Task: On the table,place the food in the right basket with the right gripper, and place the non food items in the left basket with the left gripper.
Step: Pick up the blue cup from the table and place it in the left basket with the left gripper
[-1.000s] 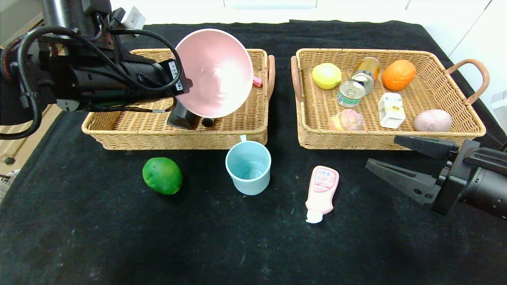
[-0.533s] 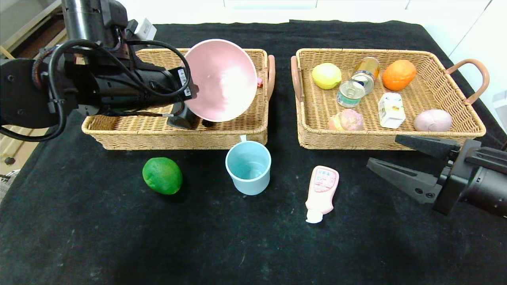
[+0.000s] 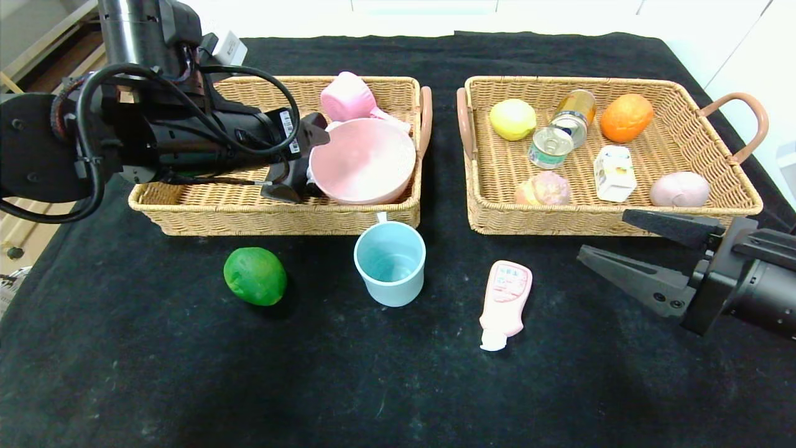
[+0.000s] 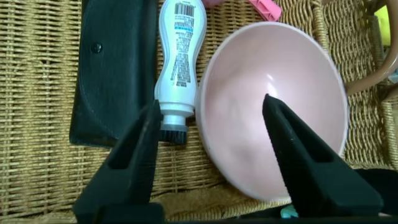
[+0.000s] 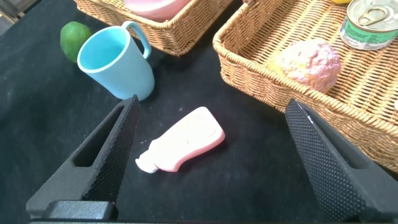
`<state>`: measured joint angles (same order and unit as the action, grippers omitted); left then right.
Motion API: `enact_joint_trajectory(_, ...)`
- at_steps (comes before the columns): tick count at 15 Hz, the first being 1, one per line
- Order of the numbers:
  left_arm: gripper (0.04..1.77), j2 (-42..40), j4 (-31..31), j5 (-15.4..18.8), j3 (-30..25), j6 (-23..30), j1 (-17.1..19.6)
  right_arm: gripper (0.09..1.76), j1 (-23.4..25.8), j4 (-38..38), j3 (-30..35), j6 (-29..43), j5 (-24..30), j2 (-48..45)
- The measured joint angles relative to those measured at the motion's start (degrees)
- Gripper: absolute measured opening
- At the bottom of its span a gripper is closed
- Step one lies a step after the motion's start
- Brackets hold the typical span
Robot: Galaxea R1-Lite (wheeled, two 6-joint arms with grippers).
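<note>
My left gripper point(image 3: 308, 163) is open inside the left basket point(image 3: 186, 208). Its jaws straddle the near rim of a pink bowl point(image 3: 364, 160), which rests in the basket; the left wrist view shows the bowl point(image 4: 273, 106) between my open fingers without contact. A green fruit point(image 3: 255, 275), a light blue cup point(image 3: 390, 263) and a pink squeeze bottle point(image 3: 505, 303) lie on the black table in front of the baskets. My right gripper point(image 3: 602, 233) is open and empty, low over the table to the right of the pink bottle point(image 5: 183, 140).
The left basket also holds a pink cup point(image 3: 347, 96), a white brush bottle point(image 4: 177, 62) and a black case point(image 4: 112, 68). The right basket point(image 3: 559, 221) holds a lemon point(image 3: 512, 119), cans point(image 3: 550, 147), an orange point(image 3: 626, 117), a carton point(image 3: 614, 173) and other food.
The pink bowl was held tilted above the left basket; it now lies in the basket. My left gripper has opened and let it go. The right arm barely moved.
</note>
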<state>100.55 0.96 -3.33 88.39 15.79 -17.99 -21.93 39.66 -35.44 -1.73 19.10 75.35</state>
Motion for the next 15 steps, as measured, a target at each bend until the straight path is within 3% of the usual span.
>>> enact_joint_trajectory(5,1.46,-3.7,-1.8,-0.9,-2.8,-2.1,-0.6,1.71,0.2,0.0,0.0,0.0,0.0,0.0)
enact_joint_trajectory(8,1.54,-6.7,-8.3,-1.8,-4.2,-5.4,-3.1,1.71,0.2,0.0,0.0,0.0,0.0,-0.1)
enact_joint_trajectory(11,1.59,-9.2,-16.3,-4.5,-3.8,-8.8,-8.1,1.71,0.2,0.0,0.0,0.0,0.0,-0.1)
enact_joint_trajectory(15,1.64,-10.4,-24.4,-10.9,-2.3,-9.6,-17.1,1.71,0.2,0.0,0.0,0.0,0.0,-0.2)
